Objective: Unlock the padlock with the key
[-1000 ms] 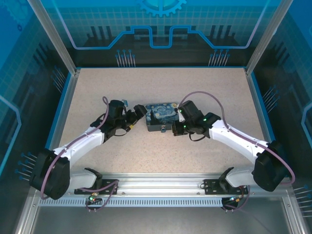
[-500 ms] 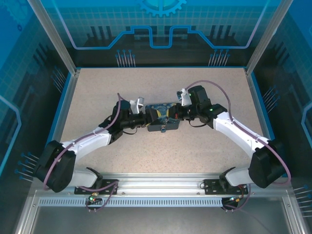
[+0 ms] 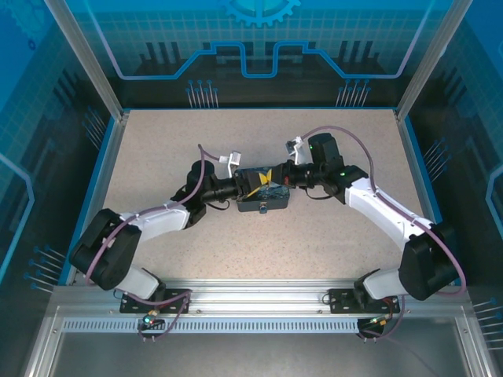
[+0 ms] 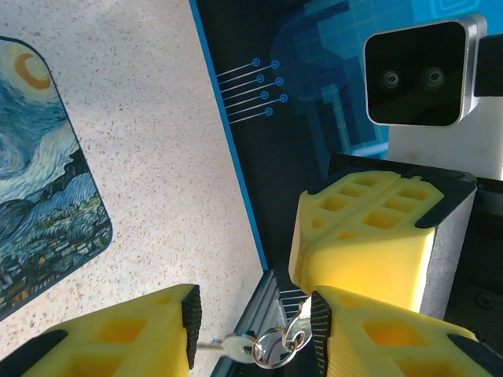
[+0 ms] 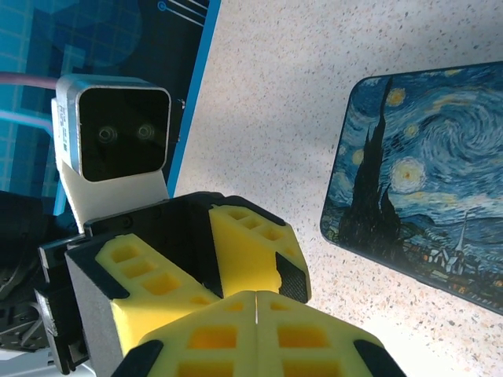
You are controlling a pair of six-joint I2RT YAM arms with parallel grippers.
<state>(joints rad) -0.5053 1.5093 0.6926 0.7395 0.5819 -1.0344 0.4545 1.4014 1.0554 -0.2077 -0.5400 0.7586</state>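
Both arms meet in the air directly above the box, a flat box printed with a blue swirling night sky that lies near the middle of the tabletop.

In the left wrist view, the left gripper has its yellow fingers part open. The key, a small metal blade on a split ring with a second key, spans the gap between them. I cannot tell whether the pads actually clamp it.

The right gripper comes in from the other side of the box. Its fingers are pressed together along a seam, and its tip sits just beside the ring. I cannot tell whether it pinches anything.

I judge that I am in the key-handling step, sorting out which gripper carries the key above the box. The unlocking itself is not yet done.

The next move calls for one firm hold on the key's head, leaving the blade free. That blade then has to be lined up carefully with the padlock's keyway. The piece is tiny against the fingers, so a slip or a twist is likely.

The tabletop around the box is speckled beige with a blue border. Beyond it, dark walls carry blue circuit-style prints, aluminium posts stand at the corners, and a metal rail runs along the near edge.
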